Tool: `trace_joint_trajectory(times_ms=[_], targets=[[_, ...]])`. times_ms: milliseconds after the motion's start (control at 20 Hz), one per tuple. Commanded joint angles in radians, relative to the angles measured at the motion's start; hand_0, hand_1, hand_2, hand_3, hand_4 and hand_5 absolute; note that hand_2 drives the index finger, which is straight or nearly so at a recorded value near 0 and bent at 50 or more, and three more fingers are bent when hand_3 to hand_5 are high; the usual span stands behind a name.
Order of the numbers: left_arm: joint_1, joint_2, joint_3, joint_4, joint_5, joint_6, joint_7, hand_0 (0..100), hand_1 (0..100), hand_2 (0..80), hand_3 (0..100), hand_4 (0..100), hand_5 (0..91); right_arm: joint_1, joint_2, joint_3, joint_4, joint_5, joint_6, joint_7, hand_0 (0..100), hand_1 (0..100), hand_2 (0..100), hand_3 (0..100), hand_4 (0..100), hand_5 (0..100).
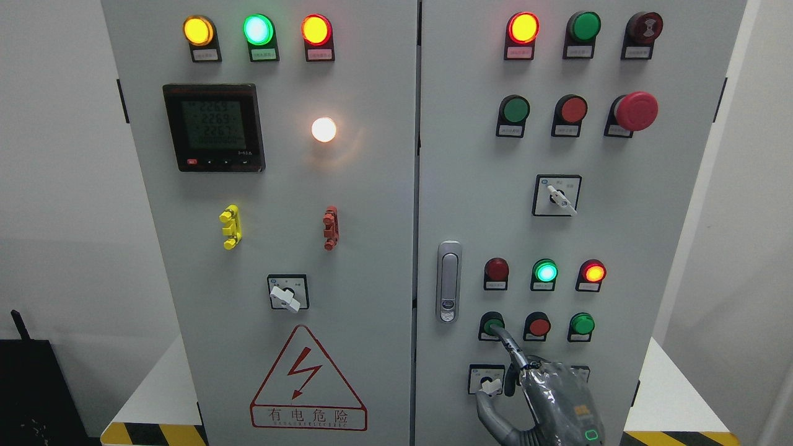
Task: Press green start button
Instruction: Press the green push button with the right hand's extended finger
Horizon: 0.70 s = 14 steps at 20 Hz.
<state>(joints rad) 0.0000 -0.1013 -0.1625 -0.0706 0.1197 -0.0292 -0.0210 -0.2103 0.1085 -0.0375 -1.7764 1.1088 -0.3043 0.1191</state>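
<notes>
The right hand (551,396) comes up from the bottom edge, right of the middle, with its index finger (505,339) stretched up and to the left and the other fingers curled back, grasping nothing. The fingertip meets the green start button (493,324), which sits at the left end of the lowest row of three buttons on the right-hand cabinet door (471,186), just right of the door handle (448,282). The button therefore lies straight ahead of the fingertip, along the finger's own long axis, so the coming move looks like a push directly into the panel rather than any sideways travel. Whether the button is already pushed in cannot be told from this view. Only the right hand is near; the left hand does not show at all.

To the right in the same row sit a red button (538,326) and a second green button (582,324), both clear of the finger. Below the finger a small rotary switch (487,380) lies just beside the thumb (489,416).

Readable writing is scarce: the warning triangle (308,378) on the left door bears the characters 有电危险 under a red lightning bolt. The meter (214,127) shows greenish digits too blurred to read with confidence, and the small label plates under the lamps and buttons are too small to make out
</notes>
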Motion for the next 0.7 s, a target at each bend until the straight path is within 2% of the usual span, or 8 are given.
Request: trace_joint_trajectory(times_ms=[0,650], targets=[[0.025,0.000,0.000,0.000,0.000,0.000,0.000,12,56,0.0,0,0,0.0,-0.009,0.000,0.002,0.028,0.000,0.001,0.002,53,39,0,75,72,72],[0.026,0.000,0.000,0.000,0.000,0.000,0.000,12,56,0.0,0,0,0.0,-0.020,0.000,0.002,0.040,-0.001,0.005,0.004,53,39,0,76,72,72]])
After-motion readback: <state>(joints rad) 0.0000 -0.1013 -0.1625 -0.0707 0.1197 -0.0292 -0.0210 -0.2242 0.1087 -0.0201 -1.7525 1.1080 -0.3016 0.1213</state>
